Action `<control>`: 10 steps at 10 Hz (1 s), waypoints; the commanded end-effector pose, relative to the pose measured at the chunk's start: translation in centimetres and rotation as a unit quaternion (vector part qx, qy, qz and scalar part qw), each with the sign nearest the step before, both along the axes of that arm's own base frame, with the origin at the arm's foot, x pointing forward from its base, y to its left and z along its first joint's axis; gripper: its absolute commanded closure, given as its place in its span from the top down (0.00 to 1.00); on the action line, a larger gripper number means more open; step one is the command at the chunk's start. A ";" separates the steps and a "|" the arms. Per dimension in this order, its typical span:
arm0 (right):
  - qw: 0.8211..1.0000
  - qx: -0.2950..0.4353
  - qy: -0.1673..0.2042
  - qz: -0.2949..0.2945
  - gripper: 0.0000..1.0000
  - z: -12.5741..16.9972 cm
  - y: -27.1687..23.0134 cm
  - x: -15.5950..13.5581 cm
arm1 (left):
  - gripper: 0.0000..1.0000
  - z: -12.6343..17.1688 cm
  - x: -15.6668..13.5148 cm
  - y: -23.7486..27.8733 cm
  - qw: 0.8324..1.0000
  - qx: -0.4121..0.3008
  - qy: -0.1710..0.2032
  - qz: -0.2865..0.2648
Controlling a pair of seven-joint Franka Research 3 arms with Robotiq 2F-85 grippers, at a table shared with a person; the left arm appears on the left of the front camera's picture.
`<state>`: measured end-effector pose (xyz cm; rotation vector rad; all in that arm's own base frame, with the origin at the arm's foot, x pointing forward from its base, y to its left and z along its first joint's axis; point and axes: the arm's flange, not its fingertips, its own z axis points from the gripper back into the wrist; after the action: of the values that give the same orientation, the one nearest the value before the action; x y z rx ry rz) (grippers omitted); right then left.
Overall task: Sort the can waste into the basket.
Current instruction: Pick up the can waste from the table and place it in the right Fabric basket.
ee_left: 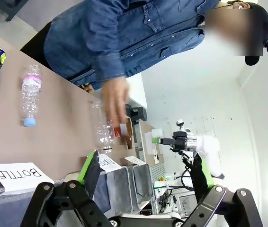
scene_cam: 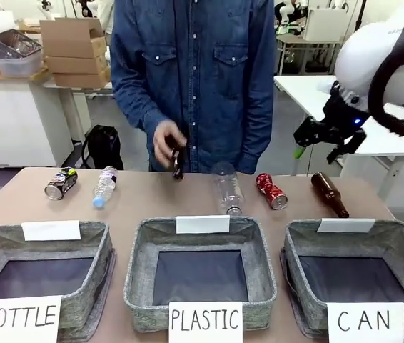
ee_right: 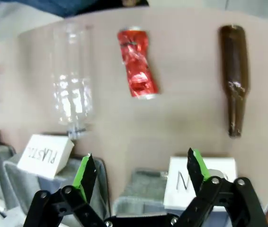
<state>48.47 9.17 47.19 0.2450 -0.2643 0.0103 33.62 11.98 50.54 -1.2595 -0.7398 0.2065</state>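
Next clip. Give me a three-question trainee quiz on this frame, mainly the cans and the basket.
1. True or false: the red can lies inside the CAN basket.
2. Which lies just right of the red can in the front view? A clear bottle, B brown bottle, C dark can.
3. Is the right pincer open or shut?
Key: 1 false; 2 B; 3 open.

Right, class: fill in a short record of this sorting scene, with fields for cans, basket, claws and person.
red can: lying right of centre
dark can: lying far left
CAN basket: front right, no can inside
left claw: open, holding nothing
right claw: open, raised at right
hand: at far edge, gripping something dark
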 end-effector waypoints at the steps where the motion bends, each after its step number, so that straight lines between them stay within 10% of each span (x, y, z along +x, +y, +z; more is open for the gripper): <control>1: 0.999 -0.026 -0.041 0.024 1.00 -3.8 2.1 5.4 | 1.00 0.0 0.1 -0.1 1.000 -0.002 -0.016 0.000; 7: 0.995 -0.063 0.001 0.080 1.00 -15.9 4.9 12.3 | 1.00 0.0 0.1 -0.1 1.000 -0.002 -0.016 0.000; 10: 0.995 -0.059 0.024 0.076 1.00 -17.0 4.7 12.2 | 1.00 0.0 0.1 -0.1 1.000 -0.002 -0.016 0.000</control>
<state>60.46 13.86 29.15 0.1609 -0.2082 0.1806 33.65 11.98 50.63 -1.2574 -0.7414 0.2050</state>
